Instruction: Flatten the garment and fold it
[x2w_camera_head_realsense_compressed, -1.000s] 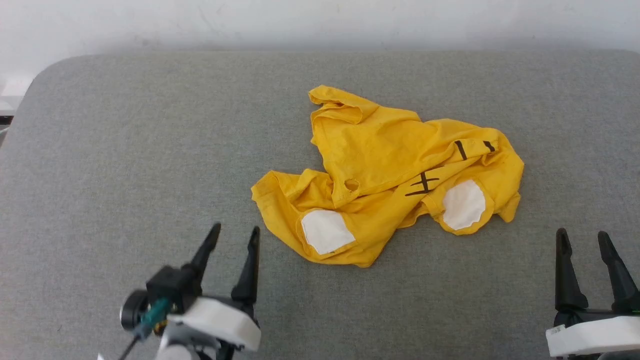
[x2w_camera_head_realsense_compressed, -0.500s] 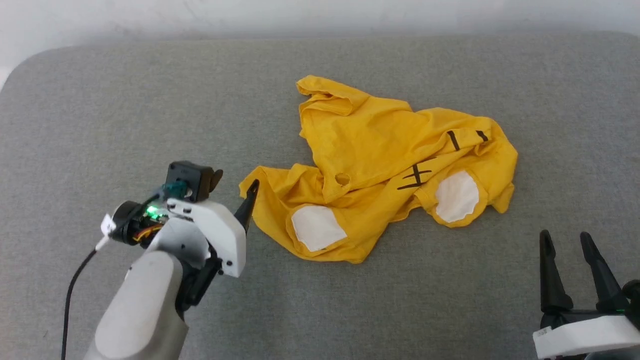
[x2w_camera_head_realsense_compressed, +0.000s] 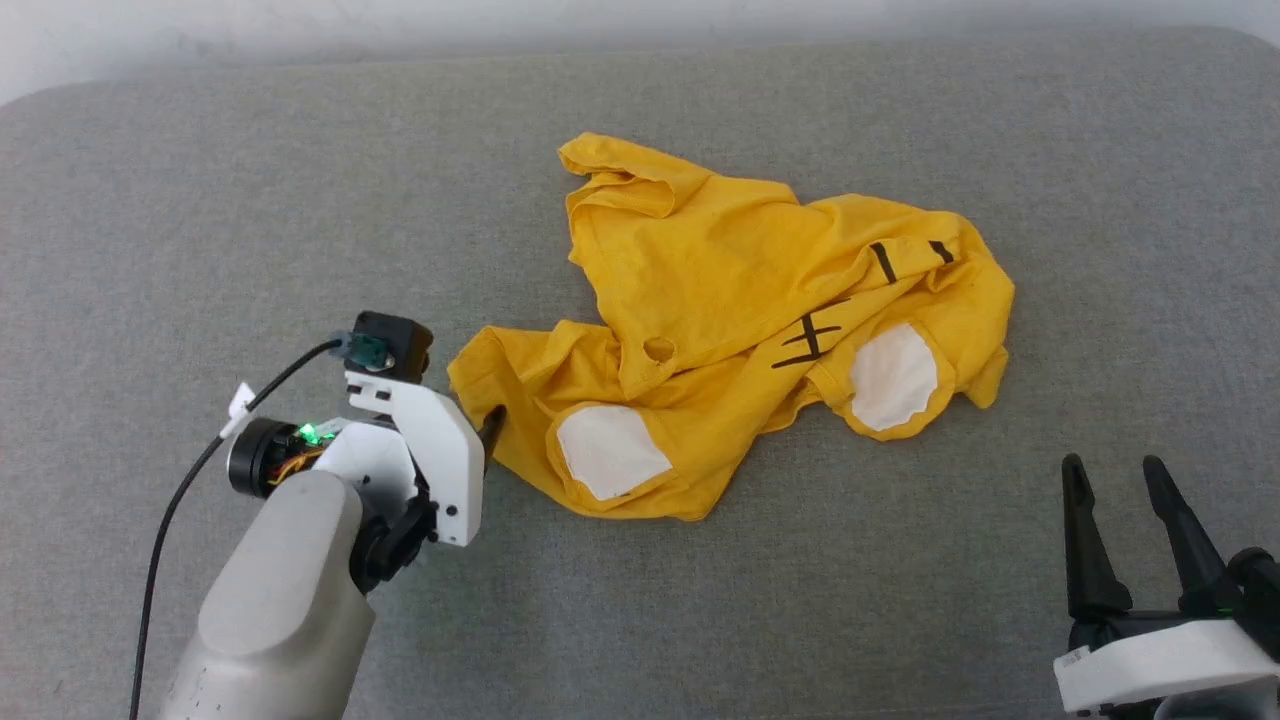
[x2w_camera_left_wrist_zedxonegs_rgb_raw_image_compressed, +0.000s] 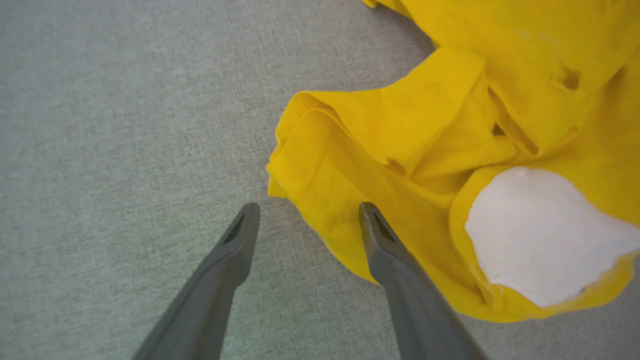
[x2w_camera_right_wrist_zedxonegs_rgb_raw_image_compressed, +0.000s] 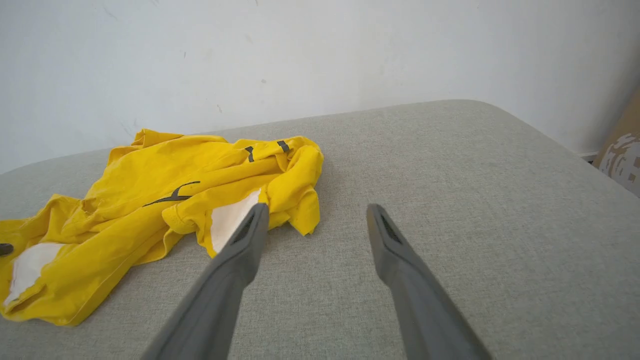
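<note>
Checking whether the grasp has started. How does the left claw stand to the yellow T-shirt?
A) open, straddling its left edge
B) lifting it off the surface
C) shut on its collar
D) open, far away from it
A: in the left wrist view the left claw is open, one finger over the T-shirt and the other over the bare grey surface, with the cloth's edge between them.

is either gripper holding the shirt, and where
Nothing is held. The left gripper is open at the edge of the garment, one finger over cloth, one over the grey surface; the right gripper is open, apart.
</note>
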